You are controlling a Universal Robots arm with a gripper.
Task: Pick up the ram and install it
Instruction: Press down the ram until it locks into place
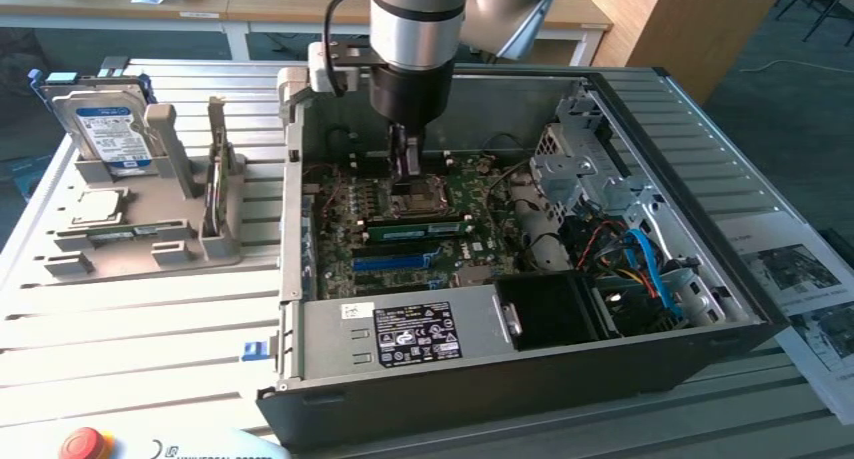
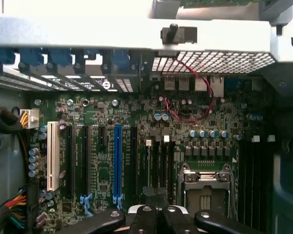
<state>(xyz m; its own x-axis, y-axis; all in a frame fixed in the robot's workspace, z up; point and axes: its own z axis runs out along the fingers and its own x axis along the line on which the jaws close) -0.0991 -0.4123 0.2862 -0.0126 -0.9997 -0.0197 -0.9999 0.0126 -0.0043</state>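
Closest to us, the black gripper [image 2: 156, 214] has its fingers pressed together on nothing. The silver arm [image 1: 416, 24] hangs straight down into the open black computer case [image 1: 534, 379], fingertips just above the processor socket [image 1: 416, 191]. We see the long green ram [image 1: 420, 225] seated just beside that socket, running from the exterior view's left to right.

Wooden desks [image 1: 200, 4], dark carpet [image 1: 787, 69]
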